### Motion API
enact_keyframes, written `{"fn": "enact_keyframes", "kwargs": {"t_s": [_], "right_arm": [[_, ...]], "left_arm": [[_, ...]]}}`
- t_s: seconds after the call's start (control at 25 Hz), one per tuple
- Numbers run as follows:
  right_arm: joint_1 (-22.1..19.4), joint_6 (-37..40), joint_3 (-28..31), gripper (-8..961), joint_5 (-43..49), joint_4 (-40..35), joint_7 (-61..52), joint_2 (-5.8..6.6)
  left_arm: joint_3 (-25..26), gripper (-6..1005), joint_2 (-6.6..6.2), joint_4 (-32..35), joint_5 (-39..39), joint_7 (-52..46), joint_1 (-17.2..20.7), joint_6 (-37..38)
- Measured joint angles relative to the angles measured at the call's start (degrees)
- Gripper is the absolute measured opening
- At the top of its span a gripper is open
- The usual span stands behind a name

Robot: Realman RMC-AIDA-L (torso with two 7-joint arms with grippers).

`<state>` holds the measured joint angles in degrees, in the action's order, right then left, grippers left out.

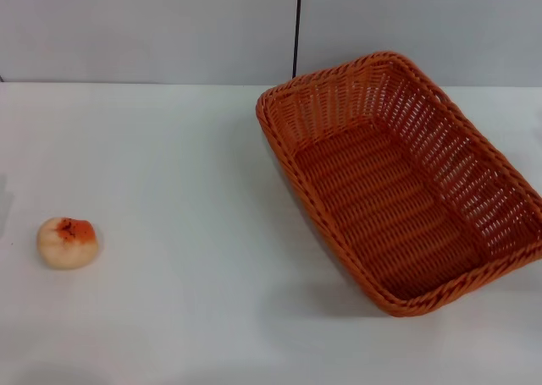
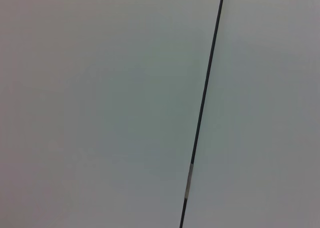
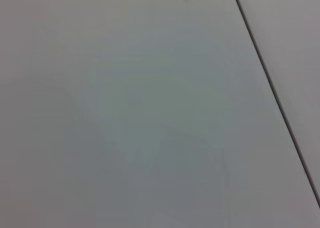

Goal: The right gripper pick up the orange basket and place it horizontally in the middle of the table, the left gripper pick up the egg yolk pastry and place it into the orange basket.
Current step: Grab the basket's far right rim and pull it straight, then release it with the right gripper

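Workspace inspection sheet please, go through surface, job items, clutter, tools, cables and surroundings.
Surface: white table, bare between the items.
Job's things: orange basket upright, on the right side, set at an angle, nothing in it; egg yolk pastry on the left, well apart from it.
Clutter: nothing seen.
Tools: left tool and right tool not in view.
Cables: nothing seen.
Surroundings: pale wall panels behind the table, with a dark vertical seam.
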<state>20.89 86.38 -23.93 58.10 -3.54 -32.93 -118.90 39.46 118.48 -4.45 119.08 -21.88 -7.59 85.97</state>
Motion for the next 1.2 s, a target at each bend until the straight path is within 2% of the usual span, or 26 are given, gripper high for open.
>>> {"fn": "enact_keyframes", "kwargs": {"t_s": [0.44, 0.6, 0.72, 0.8, 1.04, 1.2], "right_arm": [[-0.12, -0.07, -0.96, 801, -0.01, -0.21, -0.06, 0.08], [-0.93, 0.11, -4.3, 801, 0.0, -2.8, -2.5, 0.23], [-2.7, -2.07, -9.3, 801, 2.12, -10.81, -11.78, 0.35], [-4.3, -3.96, -10.68, 801, 6.65, -18.86, -21.2, 0.38], [-7.68, -4.4, -10.47, 801, 22.43, -40.95, -48.8, 0.18], [-7.08, -3.99, -10.38, 800, 36.43, -53.54, -68.75, 0.47]], "left_arm": [[0.17, 804, -0.05, 0.0, -0.09, 0.0, 0.06, 0.81], [0.19, 802, -0.13, -0.04, -0.07, 0.0, -0.29, 0.96], [0.33, 800, -0.22, -0.03, -0.27, 0.0, -0.3, 0.96], [0.42, 799, -0.22, -0.02, -0.29, 0.01, -0.47, 0.81], [0.44, 796, -0.14, 0.26, -0.25, -0.06, -0.9, 0.61], [0.44, 794, -0.19, 0.32, -0.27, -0.33, -0.58, 0.57]]}}
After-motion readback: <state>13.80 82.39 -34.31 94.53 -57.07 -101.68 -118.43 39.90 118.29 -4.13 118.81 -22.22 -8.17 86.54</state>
